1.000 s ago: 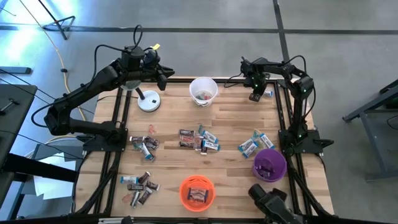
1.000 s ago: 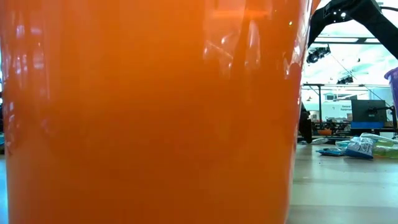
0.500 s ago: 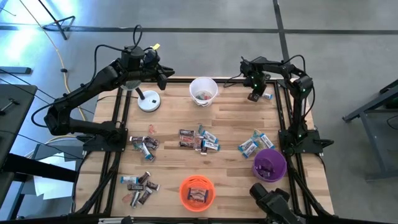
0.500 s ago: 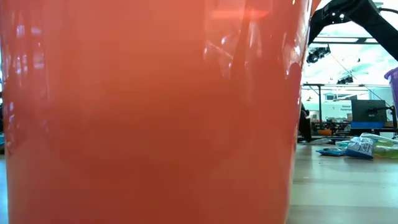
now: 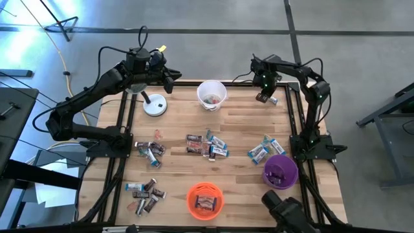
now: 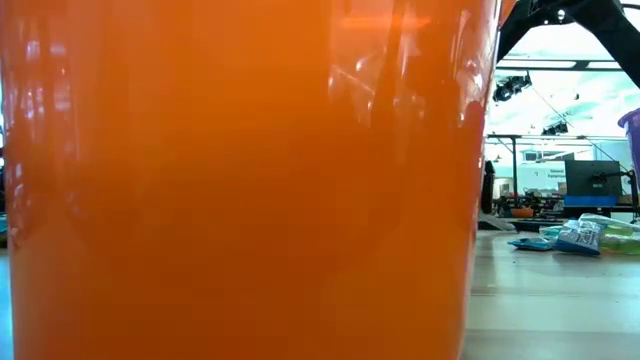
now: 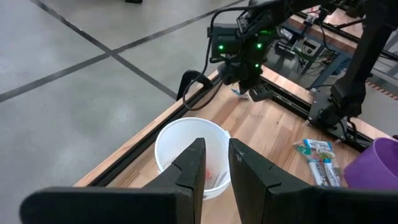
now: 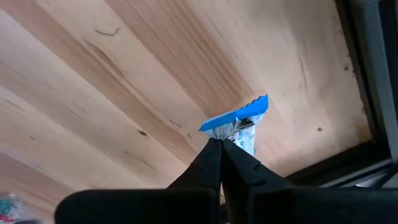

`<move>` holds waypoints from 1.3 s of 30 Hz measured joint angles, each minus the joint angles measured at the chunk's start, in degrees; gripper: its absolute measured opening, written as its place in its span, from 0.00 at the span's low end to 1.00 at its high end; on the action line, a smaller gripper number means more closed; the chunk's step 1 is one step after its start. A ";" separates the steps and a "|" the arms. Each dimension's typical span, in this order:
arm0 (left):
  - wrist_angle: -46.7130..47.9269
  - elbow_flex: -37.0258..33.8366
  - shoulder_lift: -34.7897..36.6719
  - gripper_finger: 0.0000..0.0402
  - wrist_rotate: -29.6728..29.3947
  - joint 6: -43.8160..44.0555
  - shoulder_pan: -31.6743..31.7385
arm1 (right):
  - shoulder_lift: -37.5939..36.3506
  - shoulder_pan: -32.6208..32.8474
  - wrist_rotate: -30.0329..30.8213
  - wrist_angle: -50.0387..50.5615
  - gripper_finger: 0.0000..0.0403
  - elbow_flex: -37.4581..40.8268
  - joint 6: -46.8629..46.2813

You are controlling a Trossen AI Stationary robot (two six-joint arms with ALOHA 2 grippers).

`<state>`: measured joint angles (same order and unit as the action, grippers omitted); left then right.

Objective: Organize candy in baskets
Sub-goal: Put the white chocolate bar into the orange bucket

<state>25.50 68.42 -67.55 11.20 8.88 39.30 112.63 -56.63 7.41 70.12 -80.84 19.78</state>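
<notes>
My right gripper [image 5: 263, 98] is shut on a blue-silver candy [image 8: 239, 124] over the table's far right corner. My left gripper [image 7: 216, 167] hovers above the far left, near the white basket [image 5: 211, 94], its fingers slightly apart with nothing between them. The orange basket [image 5: 205, 199] stands at the near edge and fills the low view [image 6: 240, 180]. The purple basket [image 5: 281, 171] stands at the near right. Loose candy lies in groups at the left [image 5: 150, 150], the middle [image 5: 207, 145], the right [image 5: 264, 150] and the near left [image 5: 145, 194]. My right gripper pinches the blue-silver candy by one end [image 8: 229, 138] between its two fingertips. The fingers come from above, pointing steeply down. The wrapper's crimped blue end [image 8: 252, 107] sticks out past the fingertips. The candy is clear of the wooden table.
A white desk lamp's round base [image 5: 154, 103] stands on the far left, below my left arm. Black frame rails run along the table's left [image 5: 123, 129] and right [image 5: 294, 129] sides. The white, orange and purple baskets each hold some candy.
My right gripper has risen, shut on the blue-silver candy, which has come up off the table with it. The gripper has also rolled a little at the wrist.
</notes>
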 joint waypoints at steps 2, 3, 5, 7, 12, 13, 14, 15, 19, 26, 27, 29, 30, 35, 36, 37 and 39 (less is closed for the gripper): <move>0.00 0.00 0.00 0.14 0.00 0.00 0.01 | -0.25 -0.08 0.04 0.41 0.00 0.00 -0.05; 0.00 0.00 0.00 0.14 -0.02 0.00 0.01 | -0.43 -0.10 0.10 0.49 0.00 0.00 -0.03; -0.02 0.00 0.00 0.14 -0.02 -0.01 0.00 | -0.52 -0.10 0.33 0.99 0.00 -0.02 -0.05; -0.02 0.00 0.00 0.14 -0.01 -0.02 0.00 | -0.52 -0.10 0.48 1.49 0.00 -0.02 -0.05; -0.04 0.00 0.00 0.14 -0.02 -0.06 0.00 | -0.52 -0.10 0.52 1.51 0.00 -0.03 -0.29; -0.04 0.00 0.00 0.14 -0.01 -0.16 0.00 | -0.52 -0.10 0.52 1.51 0.00 -0.03 -0.29; -0.04 0.02 0.00 0.14 -0.02 -0.38 0.01 | -0.52 -0.10 0.51 1.47 0.00 -0.04 -0.29; -0.04 0.02 0.00 0.14 -0.02 -0.61 -0.01 | -0.52 -0.11 0.52 1.38 0.00 -0.04 -0.29; -0.07 0.00 0.00 0.14 -0.02 -0.72 0.01 | -0.52 -0.33 0.51 0.25 0.00 -0.07 -0.29; -0.04 0.00 0.00 0.14 0.00 -0.61 0.01 | -0.52 -1.64 0.52 -1.82 0.00 0.02 -0.36; -0.04 0.00 0.00 0.14 -0.02 -0.61 -0.01 | -0.52 -1.92 0.52 -2.05 0.00 0.06 -0.35; -0.04 0.00 0.00 0.14 -0.02 -0.59 0.01 | -0.52 -2.34 0.19 -2.45 0.02 0.07 -0.29; -0.04 0.00 0.00 0.14 -0.02 -0.59 0.01 | -0.52 -2.60 -0.35 -2.46 0.04 0.08 -0.29; -0.02 0.00 0.00 0.14 -0.02 -0.59 0.00 | -0.52 -3.47 -2.02 -3.26 0.17 0.11 -0.27; -0.02 0.00 0.00 0.14 0.00 -0.59 -0.01 | -0.52 -3.61 -1.75 -3.84 0.20 0.11 -0.25; -0.02 0.02 0.00 0.14 0.00 -0.61 0.01 | -0.52 -3.80 -1.65 -4.46 0.22 0.11 0.07; -0.02 0.00 0.00 0.14 -0.02 -0.88 0.01 | -0.52 -4.10 -1.67 -5.45 0.28 0.11 1.57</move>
<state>25.47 68.42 -67.55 11.18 8.01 39.31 112.12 -60.73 5.74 64.67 -80.73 21.35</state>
